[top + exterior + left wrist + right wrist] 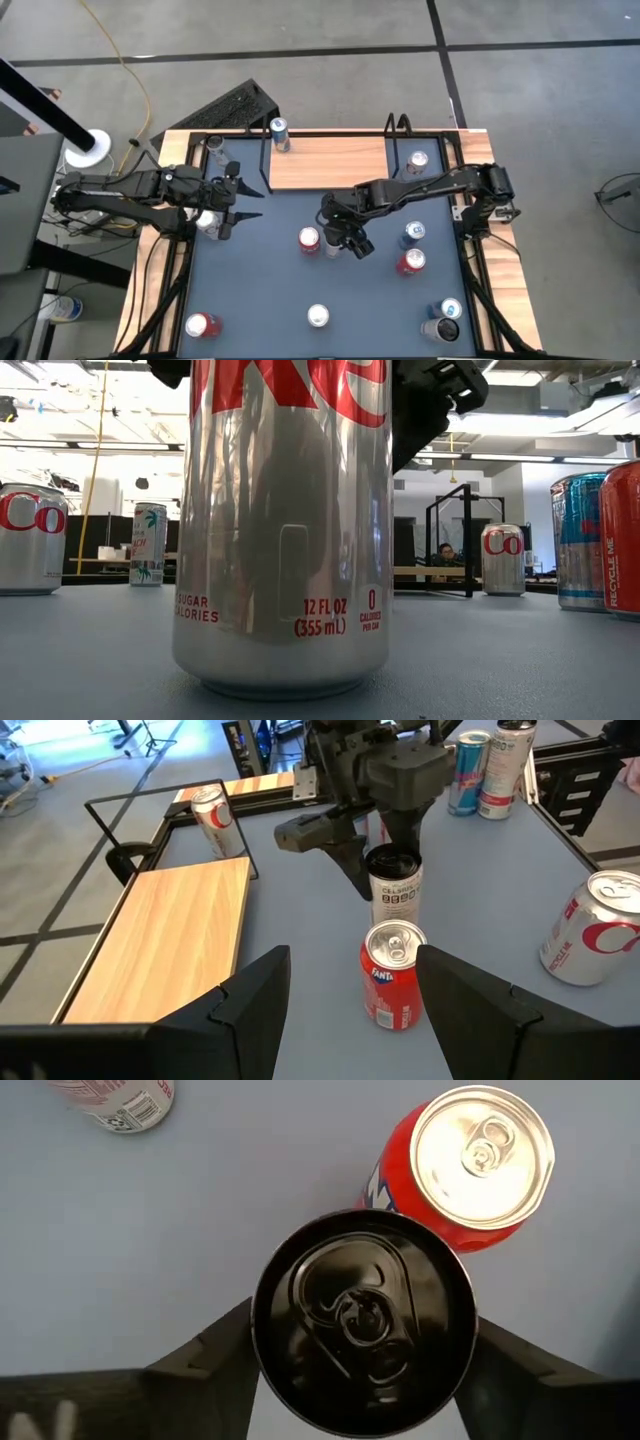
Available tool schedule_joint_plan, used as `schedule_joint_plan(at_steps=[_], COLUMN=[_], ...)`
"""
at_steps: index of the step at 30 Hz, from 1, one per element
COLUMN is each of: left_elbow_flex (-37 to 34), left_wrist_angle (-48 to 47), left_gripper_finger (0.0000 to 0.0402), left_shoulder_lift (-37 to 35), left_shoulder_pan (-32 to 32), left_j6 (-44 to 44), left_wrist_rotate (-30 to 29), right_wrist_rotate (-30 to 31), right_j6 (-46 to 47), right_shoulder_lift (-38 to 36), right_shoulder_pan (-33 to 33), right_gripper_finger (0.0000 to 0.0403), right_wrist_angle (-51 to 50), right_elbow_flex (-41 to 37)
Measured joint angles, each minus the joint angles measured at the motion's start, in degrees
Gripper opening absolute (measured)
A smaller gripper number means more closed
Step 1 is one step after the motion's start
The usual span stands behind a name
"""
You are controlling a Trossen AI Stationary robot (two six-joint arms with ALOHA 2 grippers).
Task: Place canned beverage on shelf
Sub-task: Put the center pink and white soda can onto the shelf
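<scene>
I had the right gripper (362, 1370) open astride the black-topped can (363, 1318) mid-surface, well short of the shelf (328, 163). The red Fanta can (462, 1165) stood touching-close; closing off-centre could topple both. Left gripper (352, 1010) waited open.

Two black jointed arms (420, 187) (angular matte fingers (255, 1005)).

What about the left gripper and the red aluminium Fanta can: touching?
Apart. The high view shows a clear gap between left gripper and red Fanta can.
</scene>
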Motion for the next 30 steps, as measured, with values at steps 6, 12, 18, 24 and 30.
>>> schedule_joint_plan(at_steps=[6,12,18,24,30], left_elbow_flex=[0.0,0.0,0.0,0.0,0.0], left_wrist_angle=[0.0,0.0,-0.2,-0.3,-0.4], left_gripper_finger=[0.0208,0.0208,0.0208,0.0208,0.0208], left_shoulder_lift=[0.0,0.0,0.0,0.0,0.0], left_shoulder_pan=[0.0,0.0,0.0,0.0,0.0], left_j6=[0.0,0.0,0.0,-0.2,-0.2], left_wrist_rotate=[0.0,0.0,0.0,-0.1,-0.1], right_wrist_rotate=[0.0,0.1,0.2,0.5,1.5], right_j6=[0.4,1.6,2.1,3.1,6.5], right_shoulder_lift=[0.0,-0.2,-0.8,-4.2,-8.4], right_shoulder_pan=[0.0,0.0,0.0,-0.4,-2.5], right_gripper_finger=[0.0221,0.0226,0.0223,0.0223,0.0223], right_wrist_angle=[-0.1,-0.4,-2.2,-4.0,-4.1], right_elbow_flex=[0.0,0.0,0.0,-0.1,-0.1])
